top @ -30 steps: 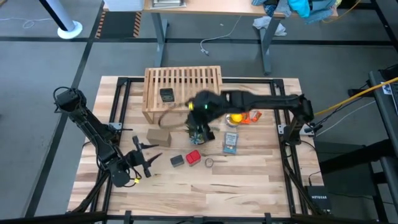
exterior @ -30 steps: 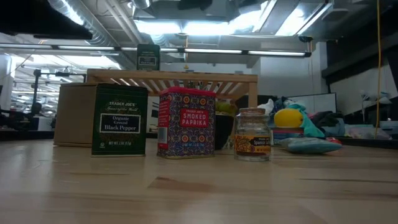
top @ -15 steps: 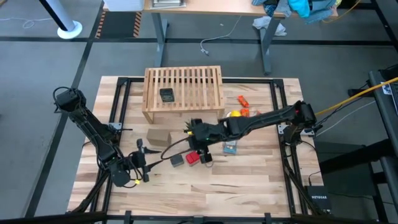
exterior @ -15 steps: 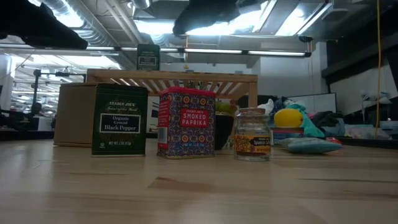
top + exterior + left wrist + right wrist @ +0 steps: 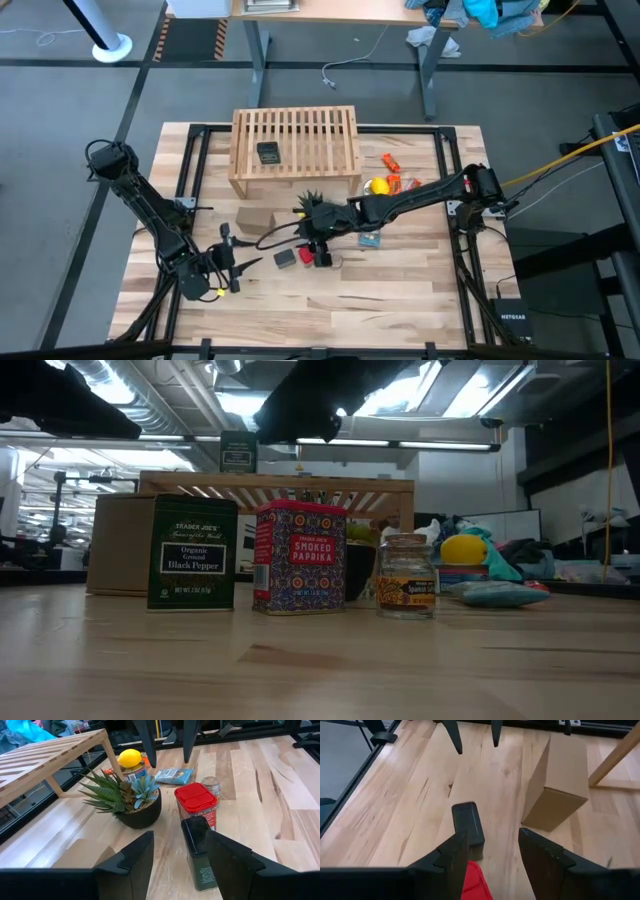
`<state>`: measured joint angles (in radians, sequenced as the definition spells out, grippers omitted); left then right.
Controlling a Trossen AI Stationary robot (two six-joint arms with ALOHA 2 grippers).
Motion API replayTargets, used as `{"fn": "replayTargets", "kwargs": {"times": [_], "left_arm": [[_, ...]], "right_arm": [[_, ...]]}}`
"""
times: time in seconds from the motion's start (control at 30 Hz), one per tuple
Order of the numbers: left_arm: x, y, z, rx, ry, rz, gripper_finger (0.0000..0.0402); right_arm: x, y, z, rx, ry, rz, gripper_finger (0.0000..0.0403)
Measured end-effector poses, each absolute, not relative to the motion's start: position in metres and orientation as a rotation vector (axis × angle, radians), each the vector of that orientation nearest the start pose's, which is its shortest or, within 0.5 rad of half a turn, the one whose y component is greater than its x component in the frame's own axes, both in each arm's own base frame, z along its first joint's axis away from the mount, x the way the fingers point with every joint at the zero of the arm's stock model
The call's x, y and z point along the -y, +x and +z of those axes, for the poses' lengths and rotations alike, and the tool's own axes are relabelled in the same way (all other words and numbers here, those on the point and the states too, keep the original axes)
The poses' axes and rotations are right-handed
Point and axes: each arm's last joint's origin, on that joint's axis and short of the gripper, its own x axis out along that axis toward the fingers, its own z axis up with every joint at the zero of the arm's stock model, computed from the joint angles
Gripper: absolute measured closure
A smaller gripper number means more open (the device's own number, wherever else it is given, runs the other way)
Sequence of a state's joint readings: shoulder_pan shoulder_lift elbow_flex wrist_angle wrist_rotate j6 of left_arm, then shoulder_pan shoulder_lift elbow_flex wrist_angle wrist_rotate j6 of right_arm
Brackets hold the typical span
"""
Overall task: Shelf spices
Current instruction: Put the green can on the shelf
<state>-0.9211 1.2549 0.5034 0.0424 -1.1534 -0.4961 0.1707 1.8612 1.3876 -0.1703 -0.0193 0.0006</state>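
The right gripper (image 5: 487, 852), fingers partly open, is hovering over the smoked paprika tin (image 5: 299, 557), risking clipping the touching black pepper tin (image 5: 192, 553).

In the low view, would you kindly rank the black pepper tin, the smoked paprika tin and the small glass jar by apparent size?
1. black pepper tin and smoked paprika tin: look alike, no ranking.
2. small glass jar: clearly smallest.

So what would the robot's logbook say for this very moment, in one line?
task: shelf spices | right gripper: open, above red tin | left gripper: open, waiting by black tin | shelf: one item on it
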Motion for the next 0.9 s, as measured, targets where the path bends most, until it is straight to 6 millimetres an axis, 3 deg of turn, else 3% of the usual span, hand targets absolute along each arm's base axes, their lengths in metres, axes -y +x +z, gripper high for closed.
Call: {"fn": "replayTargets", "kwargs": {"times": [0.27, 0.9], "left_arm": [[0.158, 0.153, 0.179, -0.291, 0.122, 0.3, 0.023], [0.158, 0.153, 0.179, -0.294, 0.133, 0.3, 0.023]], "right_arm": [[-0.072, 0.416, 0.239, -0.609, -0.05, 0.184, 0.0223], [-0.087, 0.425, 0.206, -0.675, -0.066, 0.216, 0.0223]]}}
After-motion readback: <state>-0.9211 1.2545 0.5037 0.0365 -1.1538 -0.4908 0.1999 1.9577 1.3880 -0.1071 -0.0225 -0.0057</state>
